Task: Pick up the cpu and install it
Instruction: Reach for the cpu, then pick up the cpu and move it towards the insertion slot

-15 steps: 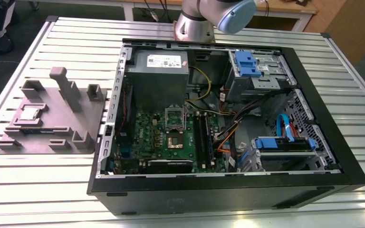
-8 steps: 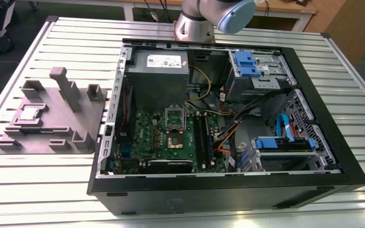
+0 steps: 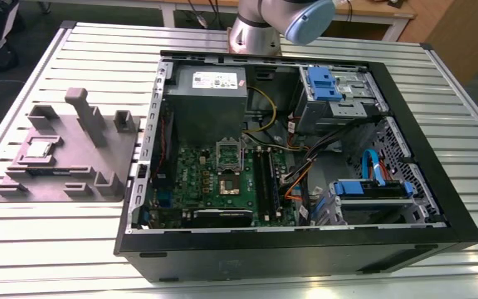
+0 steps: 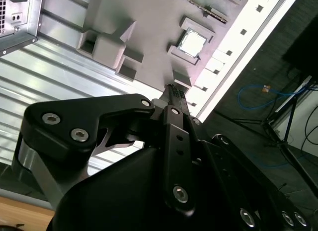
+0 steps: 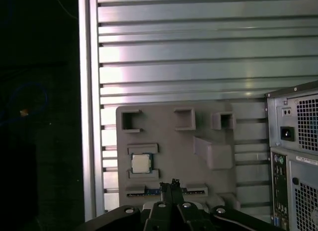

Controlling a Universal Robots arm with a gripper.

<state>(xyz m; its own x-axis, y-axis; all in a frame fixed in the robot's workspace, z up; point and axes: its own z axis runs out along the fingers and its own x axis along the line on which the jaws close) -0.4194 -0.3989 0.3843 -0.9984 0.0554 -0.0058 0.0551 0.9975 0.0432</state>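
The cpu point(image 3: 38, 149), a small silvery square chip, lies flat in a pocket of the grey fixture plate point(image 3: 98, 171) on the exterior view's left. Both wrist views show it too, as the cpu point(image 5: 140, 163) and the cpu point(image 4: 193, 42) resting in its pocket. My gripper point(image 5: 169, 183) hangs well above the fixture plate point(image 5: 174, 141), apart from the chip, with its black fingertips point(image 4: 174, 92) together and nothing between them. Inside the open computer case point(image 3: 438, 205), the dark socket point(image 3: 229, 184) sits on the green motherboard with its metal frame point(image 3: 229, 152) lifted.
The fixture plate carries raised blocks and a tall post point(image 3: 81, 112). The case's rear panel point(image 5: 298, 141) stands close beside the plate. The slatted metal table's edge point(image 5: 89, 92) runs along the plate's side away from the case, with dark floor and cables beyond. Cables and blue drive bays point(image 3: 326, 84) crowd the case.
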